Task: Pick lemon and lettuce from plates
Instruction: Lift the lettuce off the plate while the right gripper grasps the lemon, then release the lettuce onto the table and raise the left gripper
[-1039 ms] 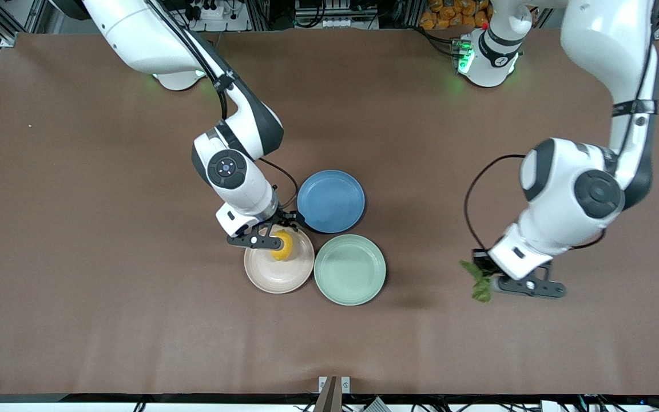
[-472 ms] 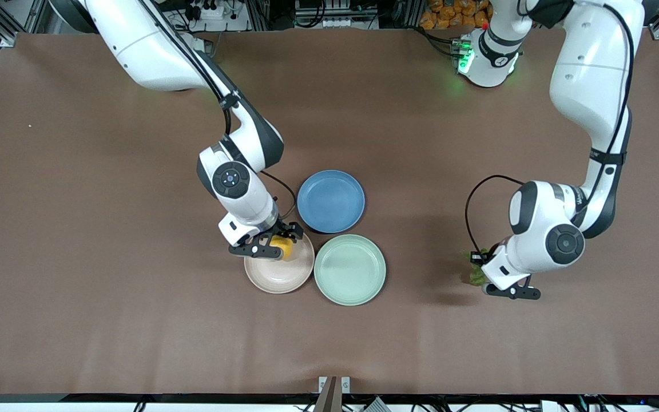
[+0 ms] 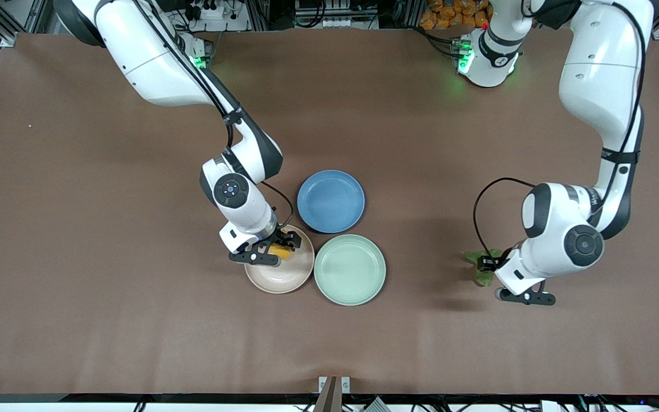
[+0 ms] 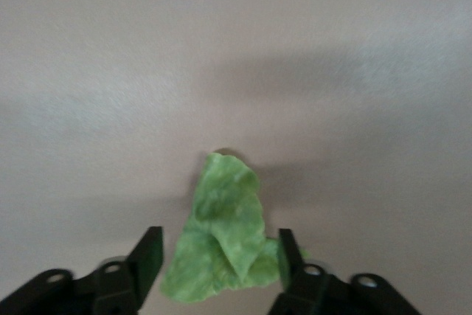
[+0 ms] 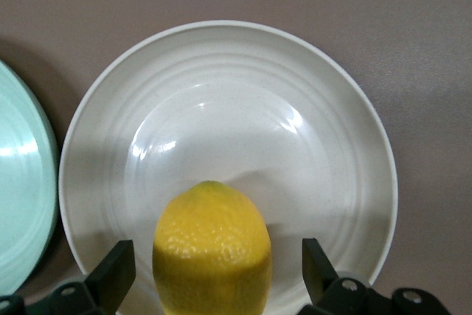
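**Two grippers open, lemon on its plate and lettuce on the bare table**

Front view: Two Franka arms reach down to the brown table. The right gripper stands low over the pale beige plate. The lemon sits toward 12 o'clock on that plate, close to the rim. The mint green plate lies at 3 o'clock from the beige one, rim just beside rim. The blue plate lies at 1 o'clock from the beige one and near both. Well apart from the plates, at 3 o'clock from the mint one toward the left arm's end of the table, the lettuce lies on the tabletop. The left gripper is down at it. Open brown surface runs around the leaf in every direction, and a wide bare strip separates all three plates from the table's edge nearest the camera.

Left wrist view: The left gripper has its jaws apart. The lettuce, a crumpled leaf, lies flat on the table between the two black fingers. One finger sits at the leaf's edge and the other just clear of it. Nothing else is on the surface around it.

Right wrist view: The right gripper is spread wide. Each of its fingers stands clear of the lemon, with a gap on either side. The fruit rests in the beige plate near its rim, and most of the plate's ringed bowl is bare. The mint green plate shows at the frame's edge, its rim just beside the beige one's.
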{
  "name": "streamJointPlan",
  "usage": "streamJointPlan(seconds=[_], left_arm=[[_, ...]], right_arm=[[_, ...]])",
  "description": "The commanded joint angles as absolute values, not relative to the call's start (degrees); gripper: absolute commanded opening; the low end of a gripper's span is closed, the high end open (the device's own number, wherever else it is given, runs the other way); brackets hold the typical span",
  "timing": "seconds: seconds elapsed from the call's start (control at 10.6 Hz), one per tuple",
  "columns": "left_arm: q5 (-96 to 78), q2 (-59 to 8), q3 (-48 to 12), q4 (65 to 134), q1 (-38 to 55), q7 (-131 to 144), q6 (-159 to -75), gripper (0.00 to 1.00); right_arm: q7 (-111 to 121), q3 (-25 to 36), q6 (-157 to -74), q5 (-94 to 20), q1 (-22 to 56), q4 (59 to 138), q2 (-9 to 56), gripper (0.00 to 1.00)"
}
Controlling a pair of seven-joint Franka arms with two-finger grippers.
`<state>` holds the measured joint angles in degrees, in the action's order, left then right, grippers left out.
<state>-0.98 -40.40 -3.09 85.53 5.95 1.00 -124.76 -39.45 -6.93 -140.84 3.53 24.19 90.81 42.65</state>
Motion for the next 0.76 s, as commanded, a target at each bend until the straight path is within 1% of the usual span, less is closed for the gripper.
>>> streamJointPlan(seconds=[0.0,0.66], left_arm=[[0.4,-35.3,-3.5,86.5,4.7,-0.4,-121.1,1.0],[-0.2,-22.2,-3.4,86.9,3.3,3.4,-112.7,1.0]], right_arm=[[-40.3,-6.2,-141.9,5.3,25.2,89.7,44.4,1.0],[-40.5,-5.5,-143.5,5.3,26.1,89.7,46.0,1.0]])
